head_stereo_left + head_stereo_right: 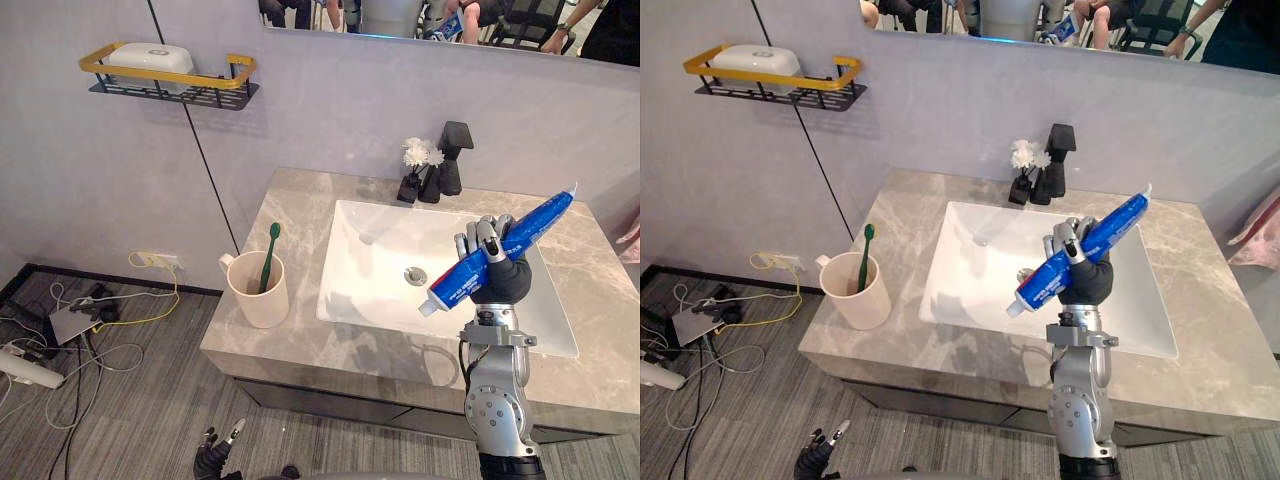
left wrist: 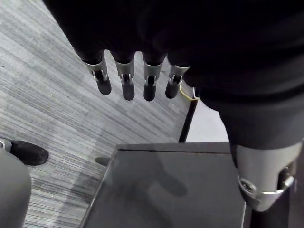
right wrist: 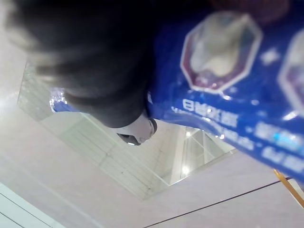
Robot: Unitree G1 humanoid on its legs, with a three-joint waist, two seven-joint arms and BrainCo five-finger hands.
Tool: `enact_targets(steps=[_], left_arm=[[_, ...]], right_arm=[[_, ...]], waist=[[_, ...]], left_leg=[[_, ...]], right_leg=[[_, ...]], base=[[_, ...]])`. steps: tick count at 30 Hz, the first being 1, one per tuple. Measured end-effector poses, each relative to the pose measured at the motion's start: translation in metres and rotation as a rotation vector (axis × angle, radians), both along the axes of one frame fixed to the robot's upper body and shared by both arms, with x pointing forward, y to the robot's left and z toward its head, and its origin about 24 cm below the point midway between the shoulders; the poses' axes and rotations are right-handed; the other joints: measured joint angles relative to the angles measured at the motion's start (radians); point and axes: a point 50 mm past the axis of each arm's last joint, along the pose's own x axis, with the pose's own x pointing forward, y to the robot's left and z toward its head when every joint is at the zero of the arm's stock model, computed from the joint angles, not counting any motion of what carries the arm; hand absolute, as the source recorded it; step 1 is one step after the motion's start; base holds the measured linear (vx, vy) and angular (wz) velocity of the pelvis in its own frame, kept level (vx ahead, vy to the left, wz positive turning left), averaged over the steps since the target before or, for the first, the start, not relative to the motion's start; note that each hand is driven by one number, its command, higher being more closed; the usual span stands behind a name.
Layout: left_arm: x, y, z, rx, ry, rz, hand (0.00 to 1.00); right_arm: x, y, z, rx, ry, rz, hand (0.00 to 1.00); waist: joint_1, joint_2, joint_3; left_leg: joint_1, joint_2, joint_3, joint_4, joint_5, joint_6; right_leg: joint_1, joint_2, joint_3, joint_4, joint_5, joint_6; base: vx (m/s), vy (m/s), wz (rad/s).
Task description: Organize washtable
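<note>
A blue toothpaste tube (image 1: 497, 250) is held tilted over the white sink (image 1: 380, 260), cap end low and toward the left. My right hand (image 1: 490, 262) is raised above the sink's front right, shut on that tube (image 3: 228, 80). A cream cup (image 1: 258, 290) stands on the grey marble counter (image 1: 300, 340) at the front left, with a green toothbrush (image 1: 268, 255) upright in it. My left hand (image 1: 218, 450) hangs low by the floor in front of the cabinet, its fingers (image 2: 128, 80) relaxed and holding nothing.
A black faucet (image 1: 452, 155) and a small vase of white flowers (image 1: 415, 165) stand behind the sink. A wall shelf with a yellow rail (image 1: 170, 75) carries a white box. Cables and a power strip (image 1: 70, 320) lie on the floor at the left.
</note>
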Motion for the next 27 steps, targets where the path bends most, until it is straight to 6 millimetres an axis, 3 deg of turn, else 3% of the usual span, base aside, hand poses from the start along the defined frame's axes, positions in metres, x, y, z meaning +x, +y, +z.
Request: enact_targets(steps=[13, 21, 27], left_arm=[[-0.004, 0.007, -0.003, 0.024, 0.045, -0.084, 0.0], [-0.006, 0.007, -0.004, 0.037, 0.063, -0.124, 0.0], [-0.002, 0.006, -0.003, 0.045, 0.06, -0.163, 0.0]], right_arm=[[0.002, 0.004, 0.003, -0.053, 0.002, -0.016, 1.0], [0.015, 0.026, 0.032, -0.149, -0.119, 0.042, 1.0], [0.021, 0.047, 0.059, -0.254, -0.249, 0.079, 1.0]], waist=[[0.001, -0.012, 0.013], [0.004, -0.012, 0.014], [0.031, -0.017, 0.017]], left_leg=[[0.0, 0.001, -0.004, 0.004, 0.0, 0.0], [-0.005, 0.001, -0.009, 0.011, 0.0, 0.0], [-0.018, 0.0, -0.021, 0.013, 0.0, 0.0]], right_leg=[[-0.002, 0.0, 0.0, 0.015, -0.008, -0.001], [-0.003, 0.0, -0.002, 0.018, -0.008, -0.002], [-0.002, 0.001, -0.013, 0.018, -0.008, -0.002]], base=[[0.0, -0.001, 0.0], [0.0, 0.0, 0.0], [0.0, -0.001, 0.06]])
